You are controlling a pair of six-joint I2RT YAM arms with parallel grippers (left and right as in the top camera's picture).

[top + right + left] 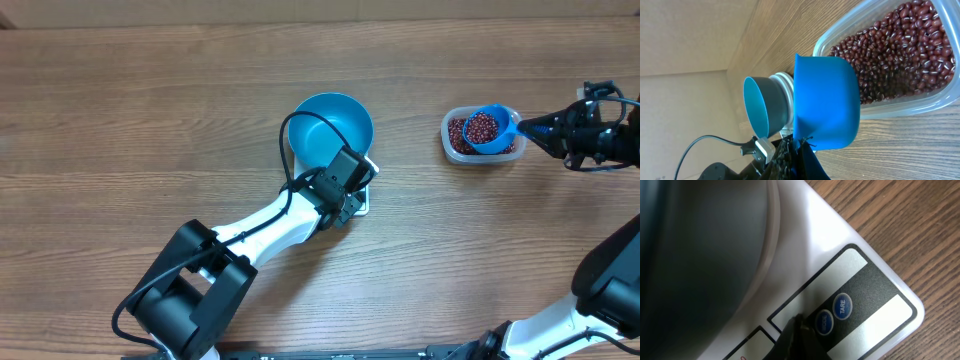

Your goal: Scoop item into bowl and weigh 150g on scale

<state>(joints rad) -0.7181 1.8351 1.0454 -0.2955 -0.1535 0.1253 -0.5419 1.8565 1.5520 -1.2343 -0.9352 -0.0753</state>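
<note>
Left gripper [794, 336] is closest, bottom centre of the left wrist frame. Its jaws are together with nothing between them, tip down on the scale [840, 255] panel just left of the MODE button [824, 322]. TARE button [842, 306] is one along to the right. Cannot tell if the tip is actually pressing. Display is cut off at the lower left and unreadable.

Step looks like switching on or zeroing the scale, with the bowl [335, 125] already on it at centre of the overhead frame. Bowl looks empty, so no beans weighed yet.

Cable [290, 140] from the left arm loops over the bowl's left rim, and the gripper body overlaps its lower edge.

Right of centre, the scoop [487, 128] is loaded with beans [900, 55] and hangs over the tub [452, 150], where the rest of the heap lies. Right gripper [545, 128], far right, is clamped on the scoop handle.

Next move, probably: left tip lifts off the panel and backs away toward lower left. Right arm then carries the scoop level, leftward over bare table [120, 120], and tips it into the bowl.

In the way: the left gripper and cable crowd the bowl's lower-left side, so approaching from the upper right looks cleaner. Tilting early would drop beans on the wood.
</note>
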